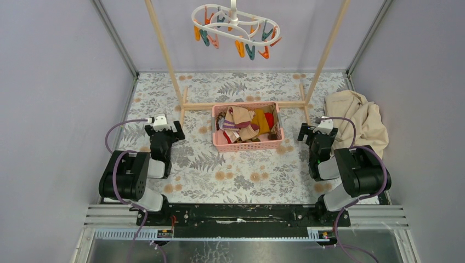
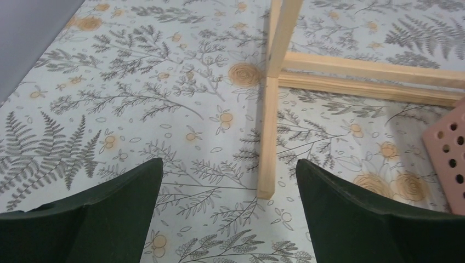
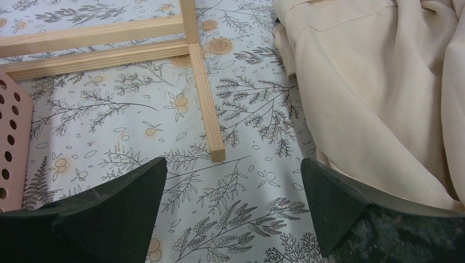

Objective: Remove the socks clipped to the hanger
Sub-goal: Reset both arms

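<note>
The white oval hanger (image 1: 236, 24) hangs at the top of the overhead view, and its orange, teal and pink clips hold nothing. The socks (image 1: 247, 123) lie heaped in a pink basket (image 1: 247, 147) at mid-table: mustard, striped, red and beige ones show. My left gripper (image 1: 164, 129) rests low over the table to the left of the basket, open and empty (image 2: 228, 164). My right gripper (image 1: 318, 131) sits to the right of the basket, also open with nothing between its fingers (image 3: 233, 161).
A tall wooden rack (image 1: 164, 49) stands behind the basket; its floor feet reach toward each gripper (image 2: 268, 137) (image 3: 205, 98). A large beige cloth (image 1: 359, 118) lies crumpled by the right gripper (image 3: 373, 82). Grey walls close in both sides.
</note>
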You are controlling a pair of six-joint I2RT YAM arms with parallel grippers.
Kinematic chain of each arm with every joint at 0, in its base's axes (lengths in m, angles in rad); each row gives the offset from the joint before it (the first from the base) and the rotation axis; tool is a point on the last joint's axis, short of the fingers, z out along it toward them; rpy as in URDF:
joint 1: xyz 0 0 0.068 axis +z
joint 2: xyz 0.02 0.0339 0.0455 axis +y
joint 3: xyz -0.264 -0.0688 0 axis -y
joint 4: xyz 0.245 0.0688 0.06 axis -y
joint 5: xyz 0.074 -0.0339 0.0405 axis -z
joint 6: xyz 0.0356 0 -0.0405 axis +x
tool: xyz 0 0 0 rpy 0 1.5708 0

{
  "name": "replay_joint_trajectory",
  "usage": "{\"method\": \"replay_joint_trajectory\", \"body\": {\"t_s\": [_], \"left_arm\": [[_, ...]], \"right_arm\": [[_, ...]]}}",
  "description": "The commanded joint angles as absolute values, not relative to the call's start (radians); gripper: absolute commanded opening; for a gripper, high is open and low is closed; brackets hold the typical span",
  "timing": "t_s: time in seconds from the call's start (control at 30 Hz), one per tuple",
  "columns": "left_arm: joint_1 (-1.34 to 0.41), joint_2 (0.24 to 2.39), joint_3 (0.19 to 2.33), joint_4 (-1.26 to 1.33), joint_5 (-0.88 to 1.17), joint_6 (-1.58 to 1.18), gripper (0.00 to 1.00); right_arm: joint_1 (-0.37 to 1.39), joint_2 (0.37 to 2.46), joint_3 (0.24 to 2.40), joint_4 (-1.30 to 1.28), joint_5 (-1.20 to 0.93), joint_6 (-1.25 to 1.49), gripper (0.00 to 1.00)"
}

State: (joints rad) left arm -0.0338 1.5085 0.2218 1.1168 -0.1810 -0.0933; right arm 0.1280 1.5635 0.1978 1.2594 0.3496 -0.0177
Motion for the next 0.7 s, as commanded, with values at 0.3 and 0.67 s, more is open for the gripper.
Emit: {"method": "replay_joint_trajectory", "body": {"t_s": [0.3,0.67], "left_arm": [[-0.032,1.514,0.226,1.229,-0.145,-0.101,0.99],[-0.032,1.514,0.225,1.229,-0.145,-0.101,0.99]], "right_arm": [[0.123,1.557,0.215,1.290,0.374,-0.015,1.00],[0.121,1.556,0.237,1.243,0.370,-0.011,1.00]]}}
